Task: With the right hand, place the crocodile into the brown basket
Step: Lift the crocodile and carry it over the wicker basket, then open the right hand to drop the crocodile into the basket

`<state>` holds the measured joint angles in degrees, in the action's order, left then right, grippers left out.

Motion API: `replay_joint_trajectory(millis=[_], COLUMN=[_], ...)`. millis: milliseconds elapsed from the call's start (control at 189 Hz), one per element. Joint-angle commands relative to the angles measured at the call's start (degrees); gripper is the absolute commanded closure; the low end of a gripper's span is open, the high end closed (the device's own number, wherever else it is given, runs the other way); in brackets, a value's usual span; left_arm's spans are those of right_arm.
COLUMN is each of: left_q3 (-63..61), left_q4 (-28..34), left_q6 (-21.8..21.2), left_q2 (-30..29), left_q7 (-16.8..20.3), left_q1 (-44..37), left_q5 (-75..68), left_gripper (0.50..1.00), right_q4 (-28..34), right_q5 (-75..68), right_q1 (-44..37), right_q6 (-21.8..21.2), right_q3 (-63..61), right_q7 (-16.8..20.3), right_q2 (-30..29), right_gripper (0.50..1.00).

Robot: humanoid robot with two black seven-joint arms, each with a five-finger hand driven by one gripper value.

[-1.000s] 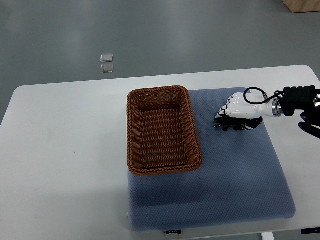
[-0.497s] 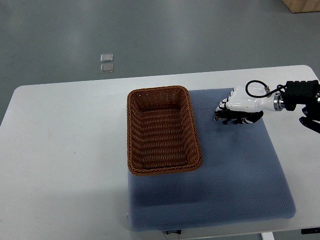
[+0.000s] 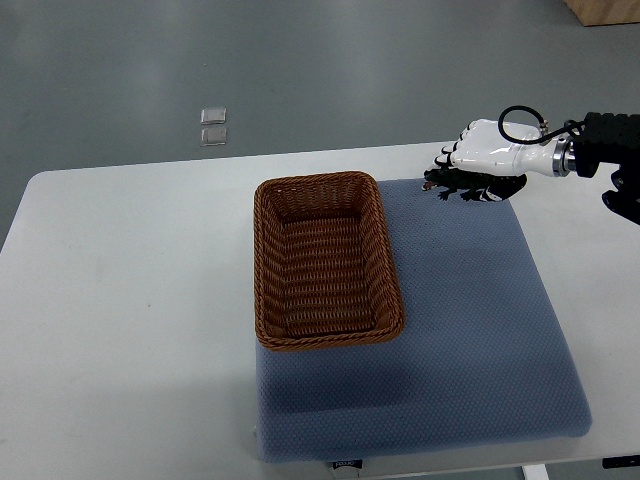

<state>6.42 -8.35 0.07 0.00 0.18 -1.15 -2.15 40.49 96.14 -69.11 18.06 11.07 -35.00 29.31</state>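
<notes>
While your right hand [image 3: 485, 152] grips the dark crocodile [image 3: 468, 187] | you hold it at the blue mat's [image 3: 480, 320] far edge | brown basket [image 3: 259, 262] sits apart, leftward.

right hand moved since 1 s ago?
Yes. The right hand, shut on the crocodile, has shifted up the picture: from partway along the brown basket to level with its far rim, at the far edge of the blue mat.

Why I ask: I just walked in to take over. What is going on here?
The robot's right hand grips a dark toy crocodile at the far edge of the blue mat, to the right of the brown basket. The basket sits empty on the mat's left side, so the crocodile is not yet in it.
</notes>
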Motion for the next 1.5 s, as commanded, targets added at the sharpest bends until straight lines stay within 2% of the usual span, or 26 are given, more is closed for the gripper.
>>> replay_joint_trajectory(millis=[0, 344, 688, 852, 1063, 1164, 1275, 1296, 1302, 1317, 1323, 1381, 1407, 1429, 1497], left_q3=[0.0, 0.0, 0.0, 0.0, 0.0, 0.0, 0.0, 0.0, 0.0, 0.0, 0.0, 0.0, 0.0, 0.0, 0.0], left_q4=[0.0, 0.0, 0.0, 0.0, 0.0, 0.0, 0.0, 0.0, 0.0, 0.0, 0.0, 0.0, 0.0, 0.0, 0.0], left_q6=[0.0, 0.0, 0.0, 0.0, 0.0, 0.0, 0.0, 0.0, 0.0, 0.0, -0.1, -0.1, -0.1, 0.0, -0.1], left_q2=[0.0, 0.0, 0.0, 0.0, 0.0, 0.0, 0.0, 0.0, 0.0, 0.0, 0.0, 0.0, 0.0, 0.0, 0.0], left_q7=[0.0, 0.0, 0.0, 0.0, 0.0, 0.0, 0.0, 0.0, 0.0, 0.0, 0.0, 0.0, 0.0, 0.0, 0.0], left_q1=[0.0, 0.0, 0.0, 0.0, 0.0, 0.0, 0.0, 0.0, 0.0, -0.1, 0.0, 0.0, 0.0, 0.0, 0.0], left_q5=[0.0, 0.0, 0.0, 0.0, 0.0, 0.0, 0.0, 0.0, 0.0, 0.0, 0.0, 0.0, 0.0, 0.0, 0.0], left_gripper=[0.500, 0.500, 0.500, 0.500, 0.500, 0.500, 0.500, 0.500, 0.500, 0.500, 0.500, 0.500, 0.500, 0.500, 0.500], right_q4=[2.4, 10.1, 10.1, 9.9, 8.4, 7.2, 6.9, 6.9, 6.9, 6.9, 6.9, 6.9, 6.9, 6.9, 6.9], right_q5=[0.0, 0.1, 0.8, 1.0, 1.1, 1.1, 1.2, 1.2, 1.2, 1.2, 1.2, 1.2, 1.1, 1.1, 0.8], right_q1=[-1.2, -4.6, -5.5, -4.8, -3.1, -1.5, -0.4, -0.3, -0.3, -0.2, -0.3, -0.2, 0.1, 0.2, 0.6], right_q6=[0.0, 0.7, 0.1, 0.0, 0.5, 0.6, 0.6, 0.6, 0.6, 0.6, 0.6, 0.6, 0.8, 0.8, 1.4], right_q3=[0.0, -0.3, -0.2, 0.1, 0.3, 0.3, 0.4, 0.4, 0.4, 0.4, 0.4, 0.4, 0.3, 0.3, 0.0], right_q7=[0.0, 0.0, 0.0, 0.0, 0.0, 0.0, 0.0, 0.0, 0.0, 0.0, 0.0, 0.0, 0.0, 0.0, 0.0], right_q2=[-0.1, -3.6, -12.8, -14.7, -17.2, -18.0, -18.3, -18.3, -18.3, -18.3, -18.3, -18.2, -18.2, -18.1, -17.6], right_gripper=[1.000, 1.000, 1.000, 0.961, 0.861, 0.852, 0.805, 0.771, 0.746, 0.724, 0.701, 0.636, 0.591, 0.572, 0.568])
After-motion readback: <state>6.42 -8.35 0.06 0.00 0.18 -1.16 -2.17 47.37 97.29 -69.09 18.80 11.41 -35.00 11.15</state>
